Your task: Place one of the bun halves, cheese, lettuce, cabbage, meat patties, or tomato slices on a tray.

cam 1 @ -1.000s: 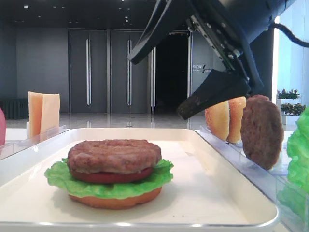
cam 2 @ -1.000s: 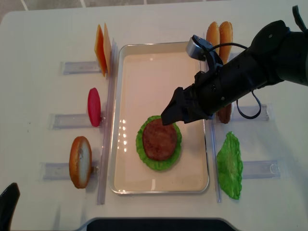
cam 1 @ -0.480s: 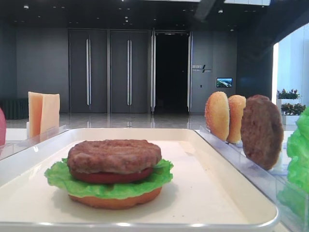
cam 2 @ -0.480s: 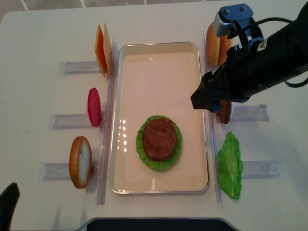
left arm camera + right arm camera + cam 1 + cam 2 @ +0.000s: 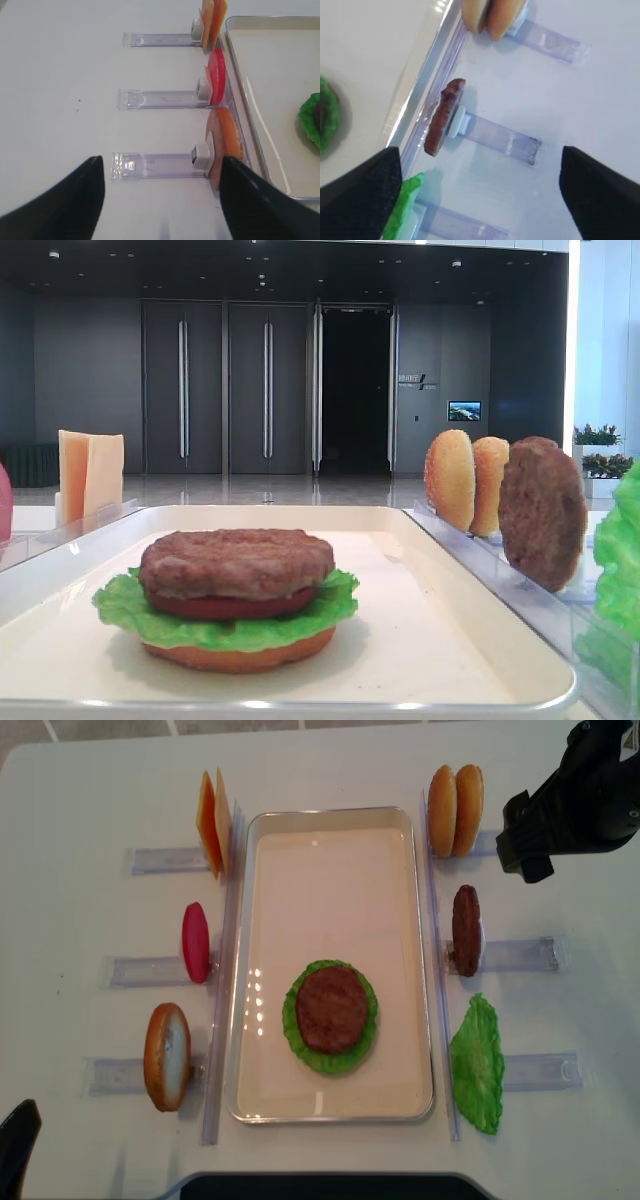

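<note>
right gripper (image 5: 480,200) raised over patty rack (image 5: 495,137), jaws wide, empty; left gripper (image 5: 162,200) raised too, jaws wide, empty.

White table (image 5: 90,780) carries tray (image 5: 330,817) (flanked by racks (image 5: 165,860)).

On my low camera the lettuce (image 5: 620,560) is cut by the right edge, the tomato (image 5: 4,502) by the left. Overhead, the right arm (image 5: 575,805) runs off-frame, jaws in view. In the stack, the bun (image 5: 240,652) is mostly covered.
</note>
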Controlling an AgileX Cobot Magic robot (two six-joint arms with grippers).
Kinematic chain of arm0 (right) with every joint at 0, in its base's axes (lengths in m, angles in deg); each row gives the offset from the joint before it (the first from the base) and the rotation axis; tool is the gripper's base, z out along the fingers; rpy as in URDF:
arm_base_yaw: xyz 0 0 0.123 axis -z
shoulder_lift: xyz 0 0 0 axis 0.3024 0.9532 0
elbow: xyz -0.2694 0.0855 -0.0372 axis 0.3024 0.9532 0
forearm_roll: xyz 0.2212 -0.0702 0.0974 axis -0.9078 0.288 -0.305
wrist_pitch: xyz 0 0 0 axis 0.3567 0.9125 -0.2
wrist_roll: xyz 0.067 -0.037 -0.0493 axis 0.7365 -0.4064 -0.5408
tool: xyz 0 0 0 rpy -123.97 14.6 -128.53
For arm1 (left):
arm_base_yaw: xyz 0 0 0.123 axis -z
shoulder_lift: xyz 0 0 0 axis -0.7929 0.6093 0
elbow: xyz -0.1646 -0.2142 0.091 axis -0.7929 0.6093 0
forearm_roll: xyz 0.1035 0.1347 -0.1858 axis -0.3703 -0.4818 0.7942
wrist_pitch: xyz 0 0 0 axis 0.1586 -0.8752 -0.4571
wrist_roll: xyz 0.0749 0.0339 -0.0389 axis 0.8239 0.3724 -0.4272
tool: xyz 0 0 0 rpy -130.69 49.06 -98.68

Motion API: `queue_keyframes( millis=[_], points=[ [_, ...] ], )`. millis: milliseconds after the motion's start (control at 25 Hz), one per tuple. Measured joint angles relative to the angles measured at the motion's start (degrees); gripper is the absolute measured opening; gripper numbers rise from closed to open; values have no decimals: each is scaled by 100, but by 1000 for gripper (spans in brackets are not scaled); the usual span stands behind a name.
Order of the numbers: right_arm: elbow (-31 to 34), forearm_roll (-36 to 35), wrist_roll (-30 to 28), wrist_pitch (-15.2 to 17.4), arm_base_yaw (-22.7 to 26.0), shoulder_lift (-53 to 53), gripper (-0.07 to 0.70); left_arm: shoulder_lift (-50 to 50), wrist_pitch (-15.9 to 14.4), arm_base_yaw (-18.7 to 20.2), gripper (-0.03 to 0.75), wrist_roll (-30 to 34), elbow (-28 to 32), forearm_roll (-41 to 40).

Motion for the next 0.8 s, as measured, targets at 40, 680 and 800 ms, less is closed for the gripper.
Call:
queue_keyframes(
  millis=[40, 680, 800],
  points=[
    [-66, 75, 38, 26, 0, 0, 633, 0, 0, 0, 544, 0, 0, 0],
    [-298, 423, 410, 315, 759, 291, 625, 0, 0, 0, 544, -17, 0, 0],
    [-298, 420, 524, 320, 1310, 291, 617, 0, 0, 0, 544, -18, 0, 0]
  ],
)
